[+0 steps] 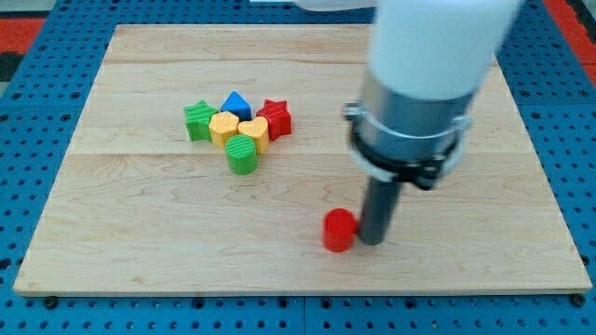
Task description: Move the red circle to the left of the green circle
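Note:
The red circle (339, 230) lies on the wooden board (140, 214), below the middle, toward the view's bottom. My tip (371, 241) stands right beside it on its right, touching or nearly touching. The green circle (242, 154) sits at the lower edge of a cluster of blocks to the upper left of the red circle, well apart from it.
The cluster also holds a green star (198, 120), a blue triangle (237, 103), a red star (275, 117), a yellow hexagon-like block (223, 127) and a yellow heart (254, 130). The arm's large white and grey body (424, 84) hangs over the board's right half.

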